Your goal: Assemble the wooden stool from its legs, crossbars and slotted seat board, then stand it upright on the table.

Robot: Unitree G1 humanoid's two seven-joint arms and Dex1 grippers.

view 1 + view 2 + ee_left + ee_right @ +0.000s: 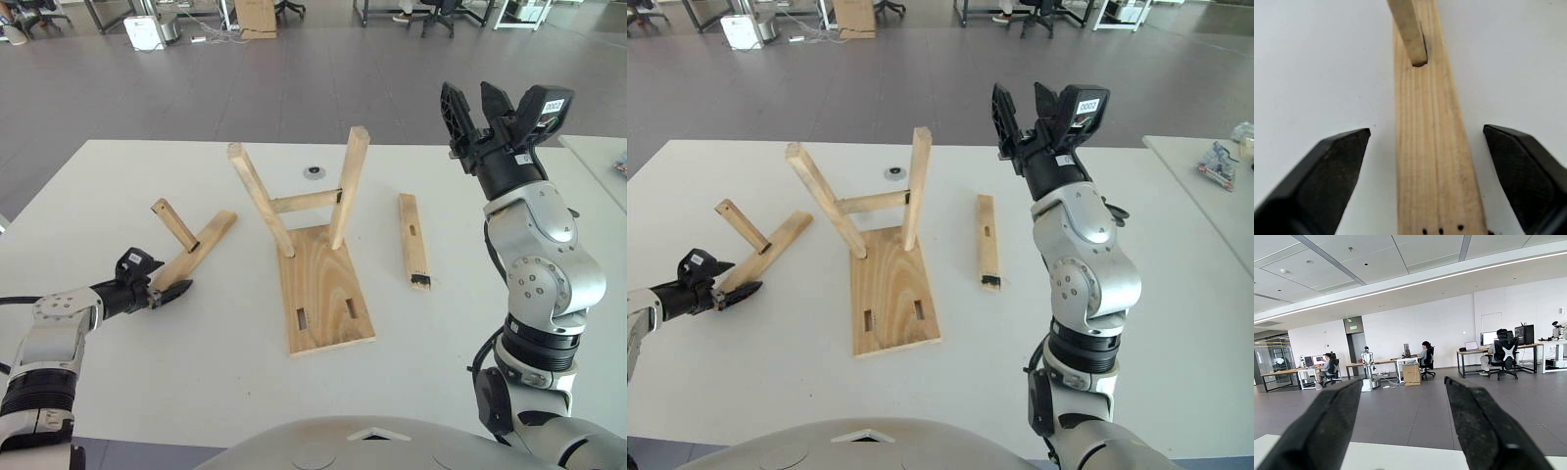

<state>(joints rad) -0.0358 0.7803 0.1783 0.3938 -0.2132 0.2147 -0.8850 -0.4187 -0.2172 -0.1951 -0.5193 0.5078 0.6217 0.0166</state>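
Nearest, on the left side of the white table (118, 186): left gripper (174, 290) low at the surface, fingers (1337, 161) spread wide to either side of the near end of a slotted leg (201, 247), touching neither edge, gripping nothing. Slotted leg lying flat, angled away to the right, with a short crossbar (173, 222) plugged into its slot and tilted up toward the left. At centre: seat board (328, 284) flat on the table, long axis running near to far, with a near slot (301, 318) and a second slot (351, 307) cut through its near end. At the board's far end: left standing leg (261, 201) and right standing leg (349, 188) rising from the board, tops splayed apart, tied together partway up by a joining crossbar (306, 202). Right of the board and well apart from it: loose leg (413, 240) flat on the table, slot in its upper face, dark mark at the near end. Beyond the standing legs: small round grommet (313, 172) set in the tabletop. On the right: right gripper (468, 93) raised high above the table, pointing upward, fingers parted, holding nothing.
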